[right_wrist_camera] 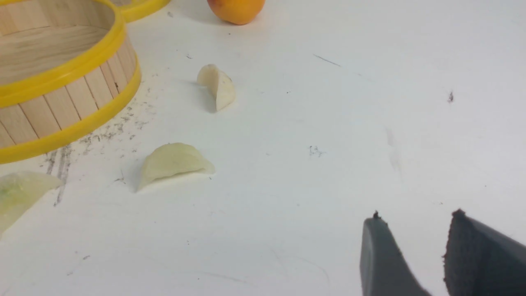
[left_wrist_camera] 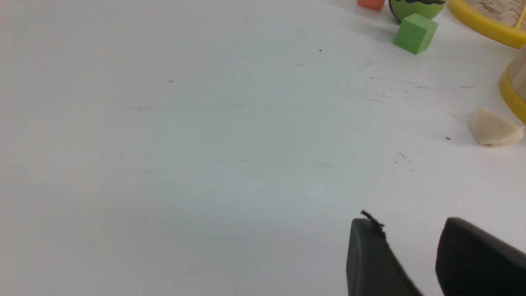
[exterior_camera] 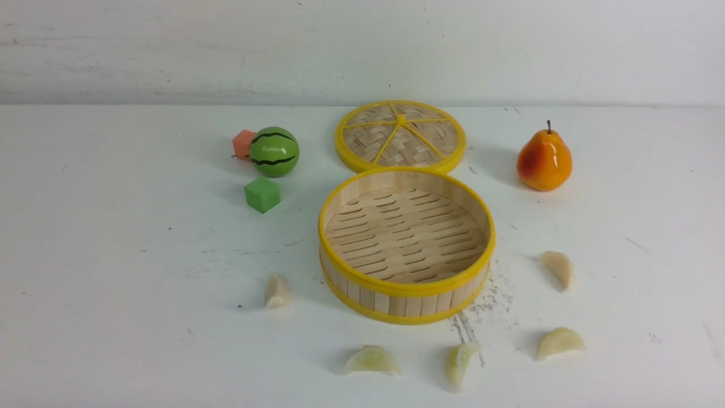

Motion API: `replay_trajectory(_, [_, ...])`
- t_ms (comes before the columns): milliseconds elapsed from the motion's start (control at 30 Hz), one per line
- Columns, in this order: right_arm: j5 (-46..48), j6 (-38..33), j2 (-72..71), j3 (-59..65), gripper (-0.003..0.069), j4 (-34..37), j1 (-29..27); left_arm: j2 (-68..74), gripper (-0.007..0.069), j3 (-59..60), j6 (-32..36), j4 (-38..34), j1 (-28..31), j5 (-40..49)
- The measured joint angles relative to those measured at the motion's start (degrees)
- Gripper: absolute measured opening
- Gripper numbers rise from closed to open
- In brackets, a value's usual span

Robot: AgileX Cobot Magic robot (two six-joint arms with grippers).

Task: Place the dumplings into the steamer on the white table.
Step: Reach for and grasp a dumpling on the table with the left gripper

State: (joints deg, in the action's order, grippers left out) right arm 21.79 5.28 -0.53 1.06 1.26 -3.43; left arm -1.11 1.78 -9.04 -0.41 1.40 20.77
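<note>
Five dumplings (exterior_camera: 371, 361) lie loose on the white table (exterior_camera: 113, 283), fanned from eight round to three o'clock of the one steamer (exterior_camera: 405, 289), nothing inside it, one lid (exterior_camera: 400, 136) at twelve. An orange block (exterior_camera: 243, 143) hides half behind the watermelon ball (exterior_camera: 273, 151). There's wide open surface out at nine. Cropped at frame edge, the left gripper (left_wrist_camera: 411, 230) and right gripper (right_wrist_camera: 417, 222) both show jaws parted, holding nothing.

The left tool (left_wrist_camera: 411, 246) and right tool (right_wrist_camera: 415, 234) each hover low, jaws parted.
</note>
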Motion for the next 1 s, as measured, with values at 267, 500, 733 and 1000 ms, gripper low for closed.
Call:
replay_trajectory(267, [-0.05,0.00,0.00,0.00,0.0239,-2.65,0.00,0.00,0.0237,0.00,0.00,0.00,0.00,0.00])
replay_trajectory(500, [-0.05,0.00,0.00,0.00,0.0239,-2.61,0.00,0.00,0.0237,0.00,0.00,0.00,0.00,0.00])
replay_trajectory(733, [-0.05,0.00,0.00,0.00,0.0239,-1.26,0.00,0.00,0.0237,0.00,0.00,0.00,0.00,0.00])
replay_trajectory(1000, [-0.05,0.00,0.00,0.00,0.0239,0.06,0.00,0.00,0.0237,0.00,0.00,0.41,0.00,-0.22])
